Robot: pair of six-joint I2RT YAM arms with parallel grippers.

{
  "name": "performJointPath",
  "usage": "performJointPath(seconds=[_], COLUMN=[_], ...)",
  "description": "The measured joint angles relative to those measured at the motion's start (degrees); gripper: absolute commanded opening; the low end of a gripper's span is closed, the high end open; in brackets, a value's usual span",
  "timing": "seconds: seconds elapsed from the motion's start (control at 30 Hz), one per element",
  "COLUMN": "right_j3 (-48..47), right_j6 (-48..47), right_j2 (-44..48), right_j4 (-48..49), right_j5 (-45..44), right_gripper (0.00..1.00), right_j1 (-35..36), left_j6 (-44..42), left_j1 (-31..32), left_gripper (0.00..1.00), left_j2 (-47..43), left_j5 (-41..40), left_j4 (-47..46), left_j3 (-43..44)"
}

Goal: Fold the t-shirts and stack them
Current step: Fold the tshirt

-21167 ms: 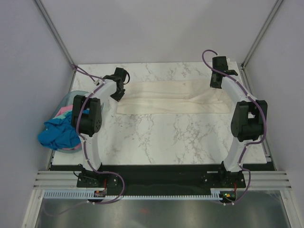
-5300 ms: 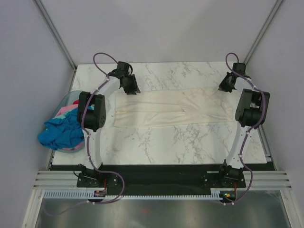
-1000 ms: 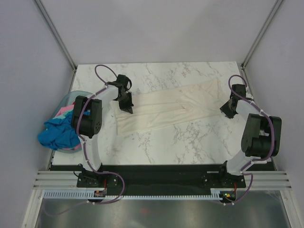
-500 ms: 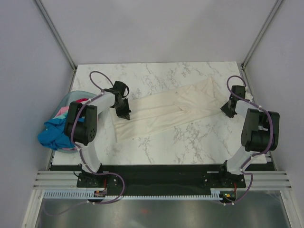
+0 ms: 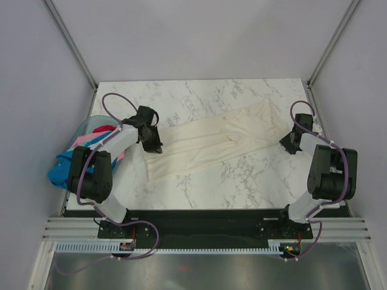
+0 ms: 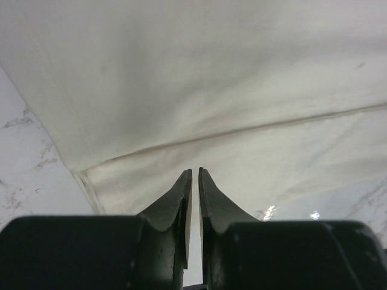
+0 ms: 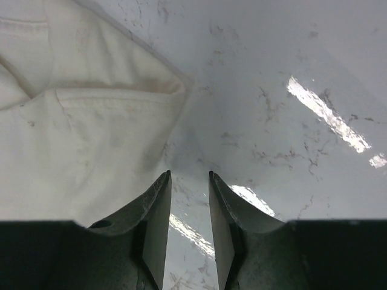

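The cream-white t-shirt (image 5: 211, 142) lies as 1 long band, slanting across the bench (image 5: 242, 181) from near left to far right. The left gripper (image 6: 193, 172) is at its left end, fingers almost together; whether it pinches cloth I cannot tell. The right gripper (image 7: 188, 174), fingers apart, is just beside the right end.

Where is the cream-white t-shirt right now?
In the top view, the cream-white t-shirt lies diagonally across the middle of the marble table, one end by the left gripper, the other near the right gripper.
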State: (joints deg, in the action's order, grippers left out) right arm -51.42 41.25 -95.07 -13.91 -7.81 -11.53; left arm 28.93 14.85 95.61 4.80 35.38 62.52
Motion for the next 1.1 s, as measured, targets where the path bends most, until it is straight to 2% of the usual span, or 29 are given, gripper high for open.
performJointPath(seconds=[0.33, 0.47, 0.8, 0.9, 1.0, 1.03, 1.1], right_j3=[3.26, 3.23, 3.02, 3.02, 2.69, 2.34, 0.9], right_j6=[3.85, 5.22, 7.04, 6.93, 6.19, 5.88, 4.92], right_j2=[5.03, 4.9, 0.24, -0.17, -0.72, -1.18, -2.62], right_j4=[2.82, 3.8, 8.39, 8.96, 9.11, 9.05, 9.01], right_j5=[2.16, 2.95, 3.37, 2.84, 1.88, 1.57, 1.25], right_gripper=[0.42, 0.43, 0.43, 0.36, 0.21, 0.12, 0.05], right_j1=[0.0, 0.0, -0.02, -0.02, 0.0, -0.02, 0.0], left_j6=[-4.81, -6.86, -8.24, -8.39, -8.48, -8.48, -8.52], left_j1=[-0.04, -0.02, -0.04, -0.04, -0.04, -0.04, -0.02], left_gripper=[0.19, 0.19, 0.19, 0.19, 0.19, 0.2, 0.23], left_j2=[-7.65, -8.48, -8.9, -8.9, -8.92, -8.92, -8.92], left_j5=[9.57, 13.33, 16.79, 16.83, 16.85, 16.83, 16.83], left_j4=[-2.05, -2.64, -2.82, -2.82, -2.84, -2.84, -2.86], left_j3=[5.05, 4.24, 1.9, 1.88, 1.88, 1.88, 1.88])
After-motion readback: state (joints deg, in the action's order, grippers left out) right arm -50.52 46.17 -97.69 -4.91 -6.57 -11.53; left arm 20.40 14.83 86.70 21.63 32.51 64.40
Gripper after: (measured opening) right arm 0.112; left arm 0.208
